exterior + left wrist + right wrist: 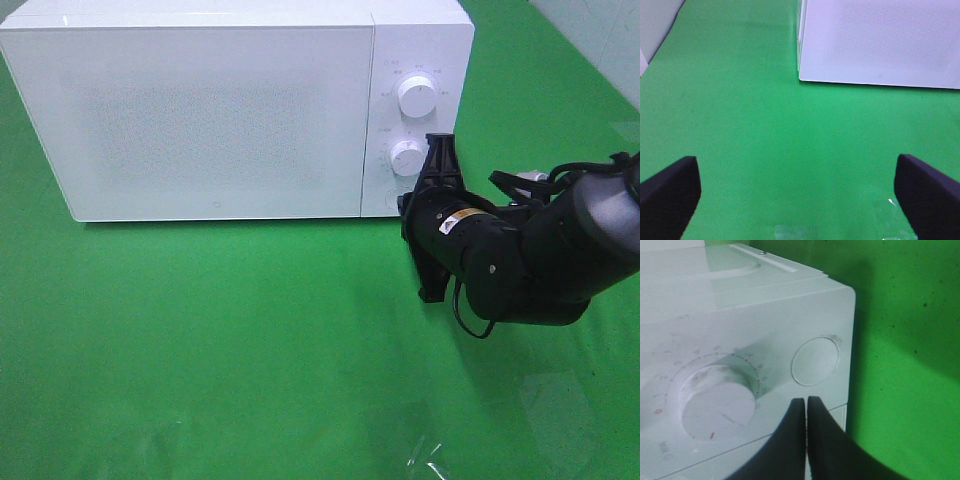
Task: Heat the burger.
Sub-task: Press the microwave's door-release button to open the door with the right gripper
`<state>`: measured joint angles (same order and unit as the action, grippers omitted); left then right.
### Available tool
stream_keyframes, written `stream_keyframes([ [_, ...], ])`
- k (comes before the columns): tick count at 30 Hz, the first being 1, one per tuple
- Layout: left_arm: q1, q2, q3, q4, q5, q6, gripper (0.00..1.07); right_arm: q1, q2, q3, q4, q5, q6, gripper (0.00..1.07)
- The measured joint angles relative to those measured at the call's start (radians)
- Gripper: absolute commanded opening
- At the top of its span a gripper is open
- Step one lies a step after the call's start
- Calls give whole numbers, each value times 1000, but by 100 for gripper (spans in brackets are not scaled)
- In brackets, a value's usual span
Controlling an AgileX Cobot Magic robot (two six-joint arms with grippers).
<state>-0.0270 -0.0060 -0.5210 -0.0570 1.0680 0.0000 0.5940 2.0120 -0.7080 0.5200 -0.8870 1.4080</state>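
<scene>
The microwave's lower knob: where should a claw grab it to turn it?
Grip the lower knob by its round side wall, coming straight at the microwave front, a finger on each side. It is a short drum standing out from a flat panel, so only its rim offers hold. The right gripper, now shut, would open first.

My right arm (540, 250) is black, fat and round. Just behind the right pincer (806, 404) I see a small yellow and white sticker (461, 222). A black cable (468, 322) loops nearby. The left pincer (800, 197) has dark, blunt fingers (670, 192).
</scene>
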Motion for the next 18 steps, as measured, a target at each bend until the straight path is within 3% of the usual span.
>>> stream_keyframes([
  [18,0,0,0,0,0,0,98,-71,142,-159,2,57,0,0],
])
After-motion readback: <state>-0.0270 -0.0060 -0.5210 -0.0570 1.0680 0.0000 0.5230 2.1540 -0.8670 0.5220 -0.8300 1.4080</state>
